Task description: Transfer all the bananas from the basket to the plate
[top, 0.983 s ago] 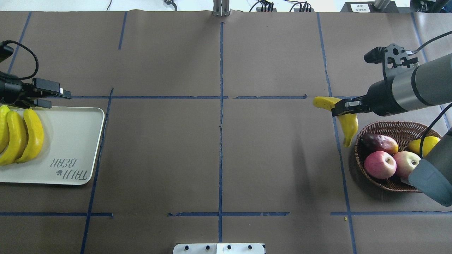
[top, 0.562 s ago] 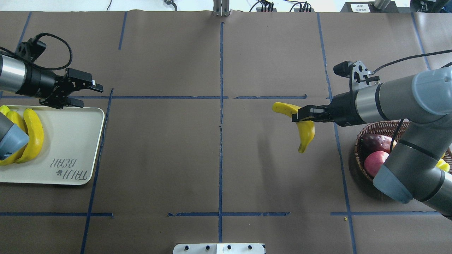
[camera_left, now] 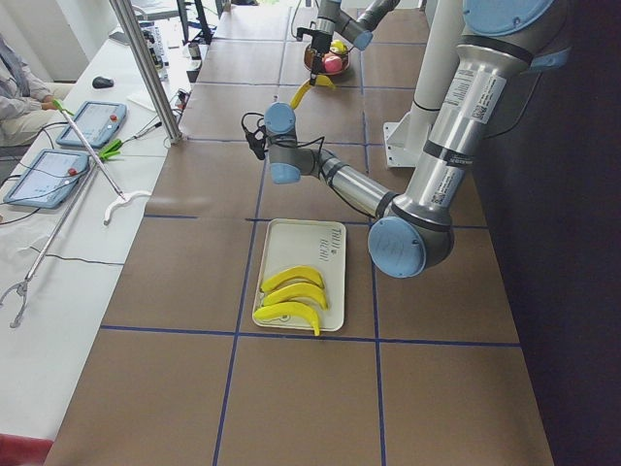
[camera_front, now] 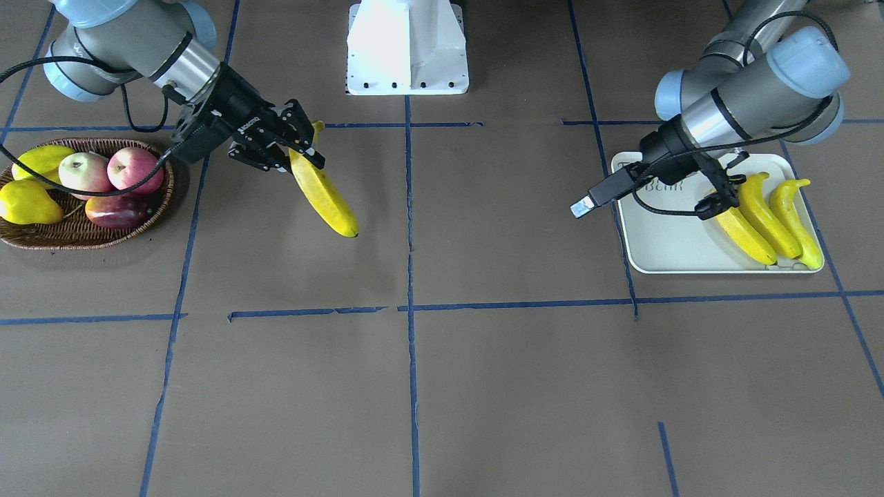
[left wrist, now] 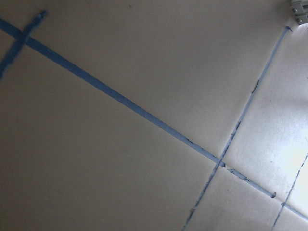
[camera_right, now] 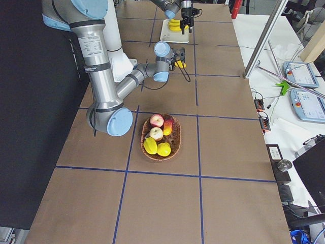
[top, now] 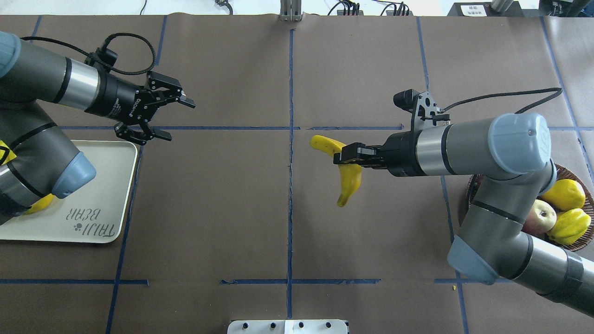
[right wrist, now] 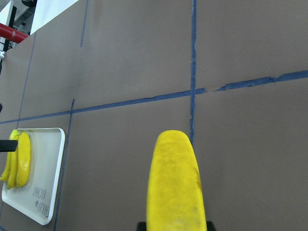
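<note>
My right gripper (top: 345, 157) is shut on one banana (top: 350, 181) and holds it above the table just right of the centre line; it also shows in the front view (camera_front: 324, 197) and the right wrist view (right wrist: 175, 183). My left gripper (top: 178, 118) is open and empty, in the air past the far right corner of the plate (top: 93, 185). Three bananas (camera_front: 760, 217) lie side by side on the plate (camera_front: 670, 241). The basket (camera_front: 83, 238) stands at the robot's right end, and no banana shows in it.
The basket holds apples (camera_front: 110, 169), a yellow pear (camera_front: 24, 203) and other fruit. The white robot base (camera_front: 407, 48) stands at the near edge. Blue tape lines cross the brown table. My left arm hides most of the plate's bananas in the overhead view.
My right gripper has carried the banana left from beside the basket to near the centre line. My left arm has swung right, away from the plate, with its gripper open.
</note>
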Controlling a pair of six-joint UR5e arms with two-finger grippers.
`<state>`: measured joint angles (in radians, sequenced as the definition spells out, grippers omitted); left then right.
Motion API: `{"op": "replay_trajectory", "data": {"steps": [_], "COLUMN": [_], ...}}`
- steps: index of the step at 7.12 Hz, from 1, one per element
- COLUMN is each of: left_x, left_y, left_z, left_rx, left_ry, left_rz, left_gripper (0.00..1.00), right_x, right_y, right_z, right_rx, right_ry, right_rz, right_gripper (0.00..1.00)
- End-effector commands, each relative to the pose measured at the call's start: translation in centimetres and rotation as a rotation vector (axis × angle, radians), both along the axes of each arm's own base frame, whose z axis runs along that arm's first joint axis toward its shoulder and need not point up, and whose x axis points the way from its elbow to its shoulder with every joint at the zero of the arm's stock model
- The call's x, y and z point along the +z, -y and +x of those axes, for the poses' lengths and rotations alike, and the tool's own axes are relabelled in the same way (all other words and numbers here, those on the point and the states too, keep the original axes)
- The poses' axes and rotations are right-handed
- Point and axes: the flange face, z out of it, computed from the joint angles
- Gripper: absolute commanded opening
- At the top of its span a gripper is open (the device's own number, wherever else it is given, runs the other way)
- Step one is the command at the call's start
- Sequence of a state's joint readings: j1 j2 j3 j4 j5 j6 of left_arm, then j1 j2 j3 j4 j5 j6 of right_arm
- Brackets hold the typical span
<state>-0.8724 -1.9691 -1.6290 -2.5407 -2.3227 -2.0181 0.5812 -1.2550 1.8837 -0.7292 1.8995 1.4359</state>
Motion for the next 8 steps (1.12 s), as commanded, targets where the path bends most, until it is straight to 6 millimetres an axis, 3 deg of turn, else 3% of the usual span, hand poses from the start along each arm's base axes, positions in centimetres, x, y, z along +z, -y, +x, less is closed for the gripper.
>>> {"op": "replay_trajectory", "data": {"steps": [1,2,4,5,8], "left_x": [-4.5,-6.8,-7.7,-9.0,-10.1], "left_y": [-0.1,0.3,-0.8,-1.7,-4.0], "left_z": [3.9,4.9,6.8,8.4,12.2], "left_rx": [-0.013,-0.021,-0.006,-0.022,-0.061], "left_ry": [-0.012,0.004,0.001,-0.019,-0.033], "left_rz": [-0.047,-0.077,-0.093,-0.144,-0.203], "left_gripper": [1.00,1.00,1.00,1.00,0.96], "right_x": [-3.2,-4.3,-6.0,-6.2,-7.1], "right_y": [-1.1,-1.7,-1.8,-2.2,-2.7], "right_z": [-4.1,-6.0,-7.6,-8.0,-8.4], "right_rx": [0.032,0.052,0.076,0.089,0.126], "right_ry": [0.036,0.044,0.081,0.093,0.113], "right_rz": [0.014,0.022,-0.036,-0.042,-0.037], "right_gripper": [0.00,0.00,0.00,0.00,0.00]}}
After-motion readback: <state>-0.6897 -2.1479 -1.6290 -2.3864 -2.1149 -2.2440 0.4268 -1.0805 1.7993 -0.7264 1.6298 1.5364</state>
